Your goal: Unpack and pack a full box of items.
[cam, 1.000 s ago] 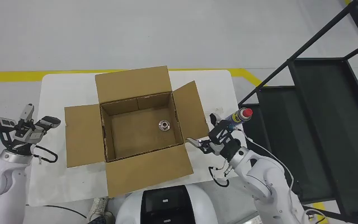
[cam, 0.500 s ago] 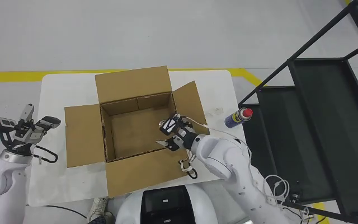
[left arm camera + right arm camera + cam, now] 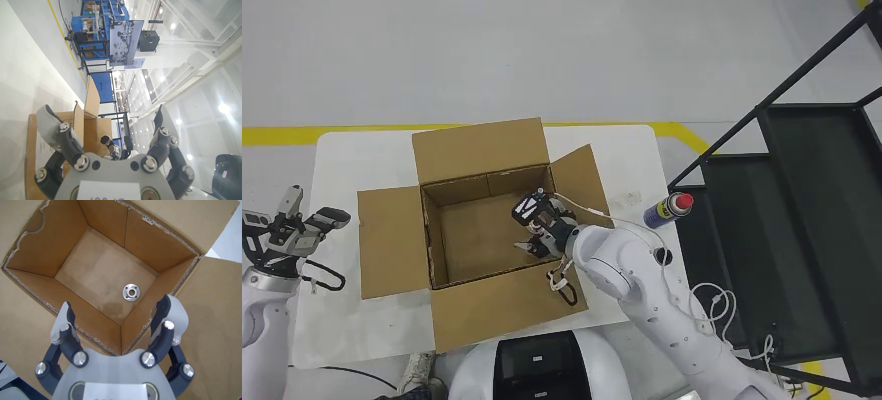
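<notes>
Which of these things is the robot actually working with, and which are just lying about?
Part of the job: cardboard box, open; metal flange on its floor; spray can on the table beside it; right gripper, open, over the box.
Just there: left gripper, open, off to the side; black steps; yellow floor line.

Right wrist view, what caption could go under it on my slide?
Open right end effector hovers above the cardboard box, one metal ring lying on its floor.

The right tool (image 3: pixel 116 306) is hanging with its fingers spread, pointing downward; the left tool (image 3: pixel 103 113) is likewise sitting spread, tilted upward.
</notes>
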